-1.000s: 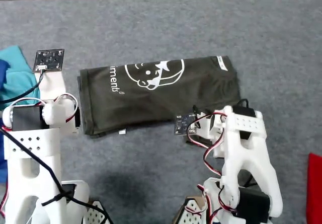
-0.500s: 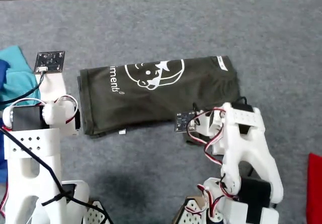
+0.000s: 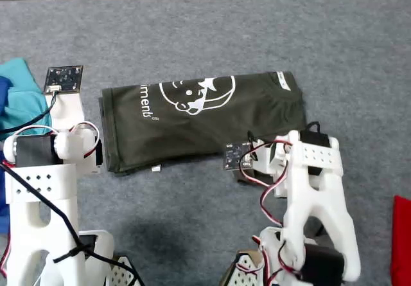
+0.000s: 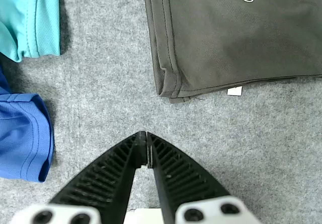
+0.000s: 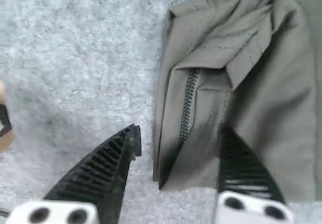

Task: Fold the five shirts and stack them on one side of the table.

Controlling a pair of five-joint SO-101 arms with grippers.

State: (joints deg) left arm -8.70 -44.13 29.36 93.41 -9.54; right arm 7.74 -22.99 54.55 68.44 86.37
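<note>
A dark olive shirt (image 3: pixel 199 119) with a white print lies folded into a long strip at the table's middle. My left arm (image 3: pixel 45 170) stands at its left end. The left gripper (image 4: pixel 146 143) is shut and empty over bare felt, just short of the shirt's (image 4: pixel 236 38) near left corner. My right arm (image 3: pixel 311 170) stands at the strip's near right corner. The right gripper (image 5: pixel 178 143) is open, with the shirt's (image 5: pixel 241 73) bunched corner between its fingers. A teal shirt (image 3: pixel 19 96) and a blue shirt (image 4: pixel 22 133) lie at the left edge.
The table is covered in grey felt (image 3: pixel 192 35). A red cloth (image 3: pixel 402 234) pokes in at the near right edge. The teal shirt (image 4: pixel 30 17) lies close beside the left gripper's path. Open felt stretches behind the olive shirt.
The right arm's wrist has shifted slightly sideways by the shirt's near right corner. The left arm and the olive shirt have stayed put.
</note>
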